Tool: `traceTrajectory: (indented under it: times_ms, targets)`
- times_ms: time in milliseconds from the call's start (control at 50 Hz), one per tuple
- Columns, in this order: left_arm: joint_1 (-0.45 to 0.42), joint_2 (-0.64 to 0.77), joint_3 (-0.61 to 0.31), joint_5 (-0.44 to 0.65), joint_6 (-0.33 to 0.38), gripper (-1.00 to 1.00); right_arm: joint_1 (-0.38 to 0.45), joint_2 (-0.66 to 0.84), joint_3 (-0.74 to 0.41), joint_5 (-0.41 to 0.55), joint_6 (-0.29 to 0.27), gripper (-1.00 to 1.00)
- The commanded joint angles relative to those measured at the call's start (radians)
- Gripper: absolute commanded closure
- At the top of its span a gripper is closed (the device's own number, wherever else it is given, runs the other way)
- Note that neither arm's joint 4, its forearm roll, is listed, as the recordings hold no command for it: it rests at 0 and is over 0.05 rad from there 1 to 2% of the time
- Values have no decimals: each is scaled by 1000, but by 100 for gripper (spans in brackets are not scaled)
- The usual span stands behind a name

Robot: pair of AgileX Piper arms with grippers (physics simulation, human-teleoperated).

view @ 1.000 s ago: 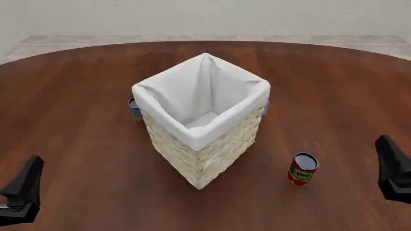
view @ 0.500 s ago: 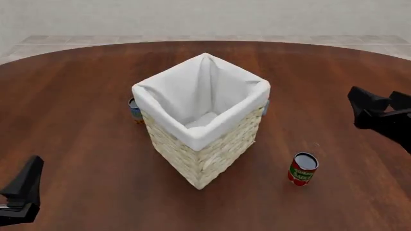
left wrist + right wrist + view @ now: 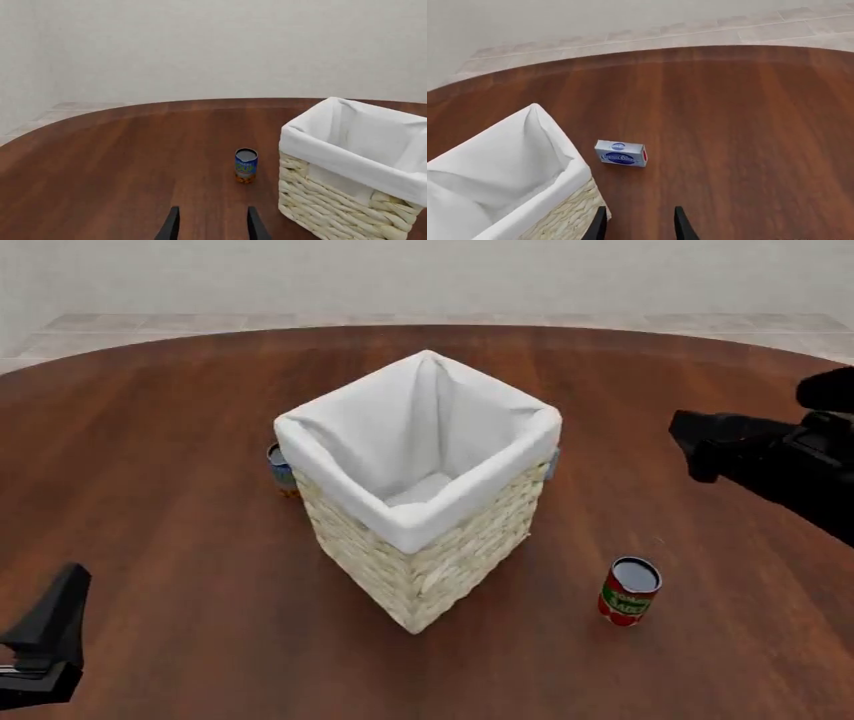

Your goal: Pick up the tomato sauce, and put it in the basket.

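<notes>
Down at the near left corner the left gripper (image 3: 47, 645) sits low over the table (image 3: 160, 420), its fingers (image 3: 169, 226) parted with nothing between them. Much farther back and to the right, a blue can (image 3: 280, 469) stands upright, tucked against the left side of the basket (image 3: 424, 560) and half hidden by it. The basket stands in the middle of the table with its white lining folded over the rim and nothing visible inside. A small blue and white box (image 3: 620, 153) lies flat behind the basket's right corner. The sauce (image 3: 629, 591) stands upright on the wood to the right of the basket and nearer, apart from it. The right gripper (image 3: 707, 445) hangs above the table farther back and to the right of the sauce, well clear of it, fingers (image 3: 679, 225) spread and empty.
</notes>
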Motion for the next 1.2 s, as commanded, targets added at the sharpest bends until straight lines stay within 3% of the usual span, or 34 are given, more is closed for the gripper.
traceTrajectory:
  times_ms: [20,560,1200]
  targets:
    - [0,0,0,0,0,-100,24,47,-53,79,-5,-100]
    - [0,0,0,0,0,-100,3,72,-62,172,-54,-100]
    - [0,0,0,0,0,-100,-5,77,33,222,-36,-100]
